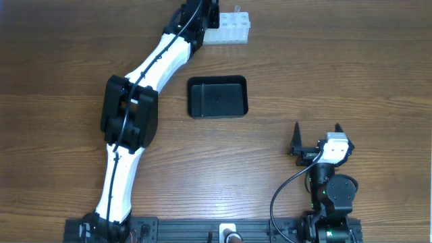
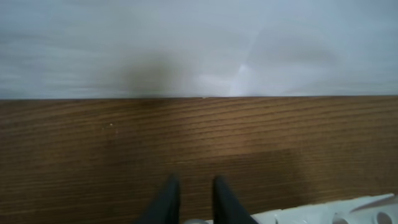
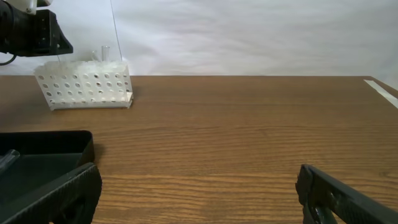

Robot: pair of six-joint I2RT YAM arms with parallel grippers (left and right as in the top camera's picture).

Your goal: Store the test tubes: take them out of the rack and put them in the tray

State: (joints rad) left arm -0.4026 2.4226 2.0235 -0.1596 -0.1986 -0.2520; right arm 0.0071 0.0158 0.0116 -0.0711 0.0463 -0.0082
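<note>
The white test tube rack (image 1: 229, 30) stands at the table's far edge, with clear tubes (image 3: 103, 53) sticking up from it. The black tray (image 1: 217, 96) lies nearer, in the middle. My left gripper (image 1: 212, 13) hovers at the rack's left end. In its wrist view the fingers (image 2: 166, 198) stand close together, and a pale round tube top (image 2: 196, 221) shows between them. The rack's edge (image 2: 329, 214) lies just beside. My right gripper (image 1: 316, 128) rests open and holds nothing, near the front right, well away from the tray (image 3: 43, 155).
A white wall (image 2: 199, 43) rises right behind the rack. Bare wooden table (image 1: 351, 67) spreads to the right of the tray and rack. The left arm (image 1: 135, 101) crosses the table's left half.
</note>
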